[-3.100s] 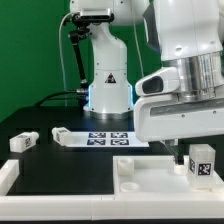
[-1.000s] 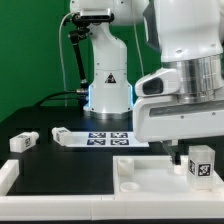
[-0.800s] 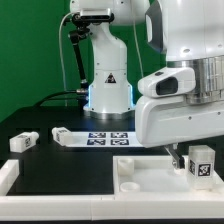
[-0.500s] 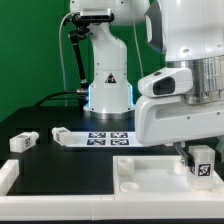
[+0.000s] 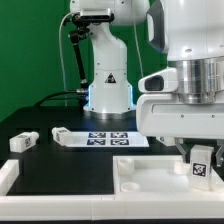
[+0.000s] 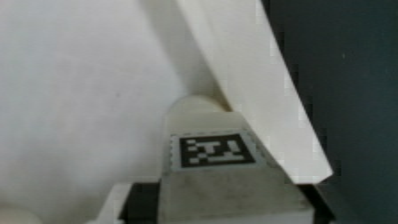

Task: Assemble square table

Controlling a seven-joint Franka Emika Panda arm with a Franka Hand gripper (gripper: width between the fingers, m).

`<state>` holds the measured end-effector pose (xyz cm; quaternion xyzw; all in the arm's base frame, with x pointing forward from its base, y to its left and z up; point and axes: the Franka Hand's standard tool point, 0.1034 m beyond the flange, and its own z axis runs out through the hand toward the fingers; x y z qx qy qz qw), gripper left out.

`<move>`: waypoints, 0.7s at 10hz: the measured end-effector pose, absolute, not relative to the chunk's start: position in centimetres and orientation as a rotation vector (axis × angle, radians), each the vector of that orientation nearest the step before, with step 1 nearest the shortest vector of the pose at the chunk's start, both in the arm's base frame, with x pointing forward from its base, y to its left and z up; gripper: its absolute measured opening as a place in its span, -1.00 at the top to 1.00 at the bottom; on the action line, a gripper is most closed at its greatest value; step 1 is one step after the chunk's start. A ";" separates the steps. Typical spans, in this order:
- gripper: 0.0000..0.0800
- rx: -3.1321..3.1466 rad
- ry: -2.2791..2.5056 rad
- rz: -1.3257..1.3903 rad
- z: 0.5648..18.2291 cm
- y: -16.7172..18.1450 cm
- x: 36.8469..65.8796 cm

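The square table top [image 5: 150, 178] lies at the front of the exterior view, white with a raised rim. A short white leg [image 5: 203, 166] with a black-and-white tag stands upright on its right part. My gripper [image 5: 202, 168] is straight above it, shut on this leg with a finger on either side. In the wrist view the same leg [image 6: 217, 150] fills the space between the dark pads [image 6: 143, 200], and they touch its sides; the top's rim [image 6: 249, 80] runs diagonally beside it. Two more legs [image 5: 22, 142] [image 5: 60, 135] lie on the black table at the exterior view's left.
The marker board [image 5: 112, 139] lies flat behind the table top. The arm's white base [image 5: 108, 92] stands behind it before a green backdrop. A low white border rail [image 5: 7, 176] sits at the front left corner.
The fingers have closed in from wide open onto the leg's sides. The wrist has stayed almost in place, and the leg has barely moved.
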<state>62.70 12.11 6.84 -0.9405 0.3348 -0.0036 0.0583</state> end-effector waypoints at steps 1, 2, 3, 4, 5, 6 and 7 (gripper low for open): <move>0.27 -2.689 1.332 0.045 6.8 12.2 62.5; 0.27 -2.566 1.482 0.072 6.7 11.9 62.7; 0.27 -2.525 1.552 0.081 6.7 12.1 62.6; 0.27 -2.479 1.623 0.089 6.7 12.2 62.6; 0.27 -2.448 1.670 0.095 6.7 12.2 62.6; 0.27 -2.383 1.763 0.106 6.7 12.3 62.6; 0.27 -2.258 1.910 0.134 6.8 12.2 62.6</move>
